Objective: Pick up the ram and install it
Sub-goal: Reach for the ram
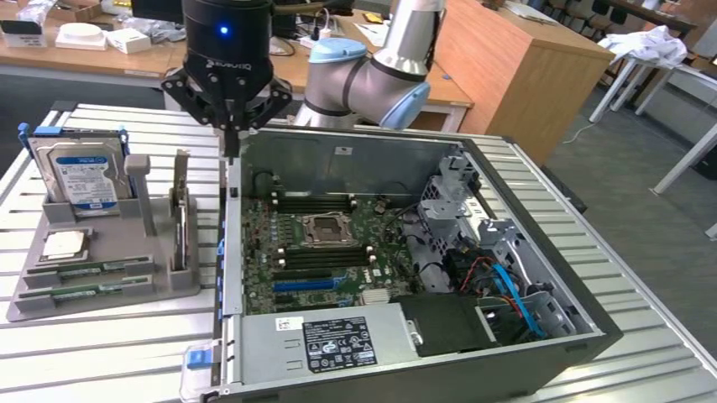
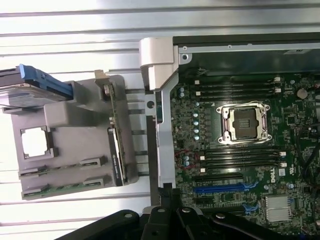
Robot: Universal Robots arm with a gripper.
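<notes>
Exterior view: hand [image 1: 230,149] fully closed over computer case [image 1: 348,164] edge.

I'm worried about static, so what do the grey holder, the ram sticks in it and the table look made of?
Holder: looks like matte grey plastic, dull and uniform, no glare. Ram: green boards, likely fibreglass circuit laminate, though too small to be sure. Table: probably bare aluminium, given pale ribbed slats with a bright sheen.
</notes>
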